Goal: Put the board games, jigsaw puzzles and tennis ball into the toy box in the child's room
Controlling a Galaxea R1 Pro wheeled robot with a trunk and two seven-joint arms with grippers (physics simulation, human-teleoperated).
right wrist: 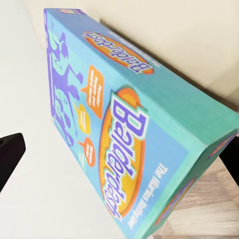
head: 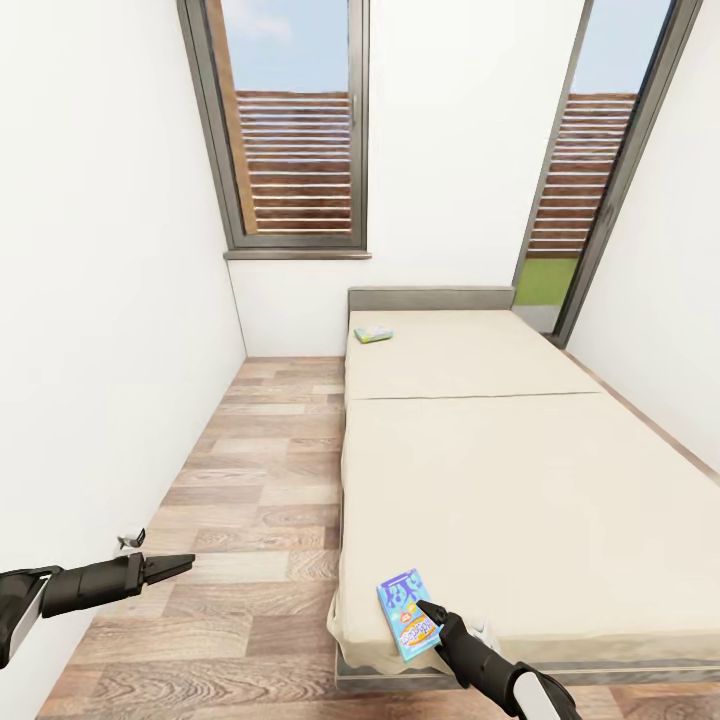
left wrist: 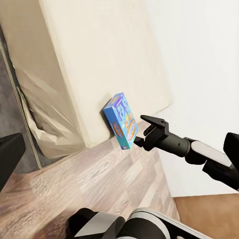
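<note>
The left gripper (head: 185, 563) hangs over the wood-plank floor (head: 260, 500) beside the white wall, its fingers spread wide, holding nothing. On the bed (head: 500, 470), a light-blue board game (head: 408, 612) lies at the near left corner, overhanging the edge; the right gripper (head: 432, 612) straddles its end, fingers spread, not clamped. A second flat game box (head: 373, 334) rests at the far left corner by the headboard.

Head view high over the bed (head: 480, 440); both wrists nearer, sharing the blue game box (right wrist: 124, 134).
</note>
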